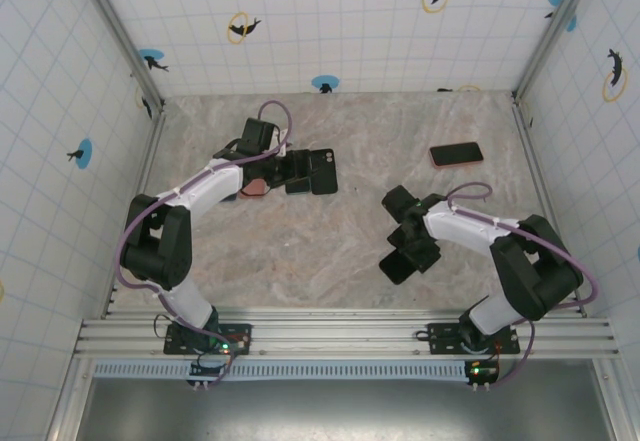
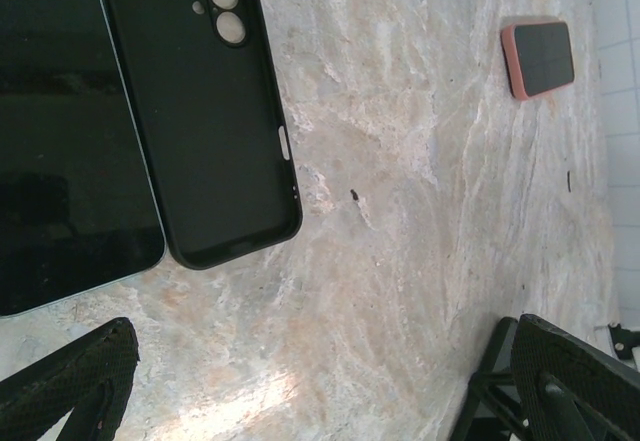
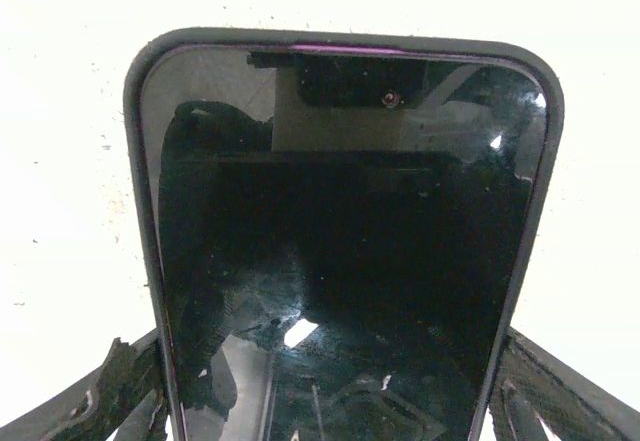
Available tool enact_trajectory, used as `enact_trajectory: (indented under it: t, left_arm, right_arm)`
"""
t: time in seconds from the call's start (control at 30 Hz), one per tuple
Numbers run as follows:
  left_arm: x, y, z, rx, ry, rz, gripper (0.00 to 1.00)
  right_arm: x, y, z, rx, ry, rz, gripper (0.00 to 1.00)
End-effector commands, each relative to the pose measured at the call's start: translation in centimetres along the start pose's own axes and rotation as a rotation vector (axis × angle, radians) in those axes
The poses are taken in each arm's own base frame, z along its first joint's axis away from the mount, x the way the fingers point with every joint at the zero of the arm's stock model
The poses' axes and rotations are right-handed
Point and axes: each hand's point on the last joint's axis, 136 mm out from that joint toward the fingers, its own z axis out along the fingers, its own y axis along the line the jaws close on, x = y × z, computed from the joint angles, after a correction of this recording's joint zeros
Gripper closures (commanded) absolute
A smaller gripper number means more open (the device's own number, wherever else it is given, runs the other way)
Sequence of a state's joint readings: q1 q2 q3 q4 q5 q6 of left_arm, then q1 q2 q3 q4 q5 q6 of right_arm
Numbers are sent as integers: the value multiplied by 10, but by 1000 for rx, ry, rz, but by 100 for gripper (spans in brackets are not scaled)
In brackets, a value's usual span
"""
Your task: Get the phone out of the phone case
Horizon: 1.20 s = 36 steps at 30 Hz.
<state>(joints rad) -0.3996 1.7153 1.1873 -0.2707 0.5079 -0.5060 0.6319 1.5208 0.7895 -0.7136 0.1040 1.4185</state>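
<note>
1. Closest in, right gripper (image 3: 320,386) clamped on the glossy black phone in a dark rubber case (image 3: 345,221); extraction looks barely begun;
2. Mid-table, left gripper (image 2: 320,361) spread apart above an empty black rubber case (image 2: 215,131); next, it likely must come across and peel the held case's rim;
3. Farthest, pink-cased phone (image 2: 538,58) waits.

The tabletop (image 2: 420,211) is beige marble veined grey and pink. The empty phone case (image 2: 200,111) is matt black; the phone (image 2: 60,131) left of it has a black screen and a pale rim. Right of it lies a coral-cased phone (image 2: 540,56). The dark-cased phone (image 3: 345,251) shows glossy black glass and a purple-tinged rim.
</note>
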Motion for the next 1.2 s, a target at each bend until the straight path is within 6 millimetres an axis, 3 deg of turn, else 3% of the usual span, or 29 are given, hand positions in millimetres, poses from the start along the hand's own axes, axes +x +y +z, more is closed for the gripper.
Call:
enact_trajectory:
  t: [0.0,0.27,0.43,0.47,0.63,0.8,1.0,1.17]
  left_arm:
    - [-4,-7,7,33,6,-16,2]
    - [-11,-19,9,63,-7,-9,2]
    - [-19,-26,10,91,-23,-14,2]
    - [-11,-38,16,110,-1,9,2]
    - [-9,-54,22,154,5,14,2]
    - [-11,-76,25,214,-3,30,2]
    - [-7,-103,31,258,13,74,3]
    - [-3,-111,34,279,34,88,11]
  right_arm:
    - [-4,11,1,-59,-10,-47,49]
    - [-17,37,-23,-139,-73,-172,49]
    - [-19,73,-42,-308,-116,-293,50]
    - [-18,78,-45,-332,-122,-324,51]
    - [-22,107,-67,-460,-207,-475,51]
    - [-20,145,-104,-697,-303,-616,51]
    - [-19,172,-127,-795,-352,-750,53]
    - [-19,184,-135,-845,-351,-779,55]
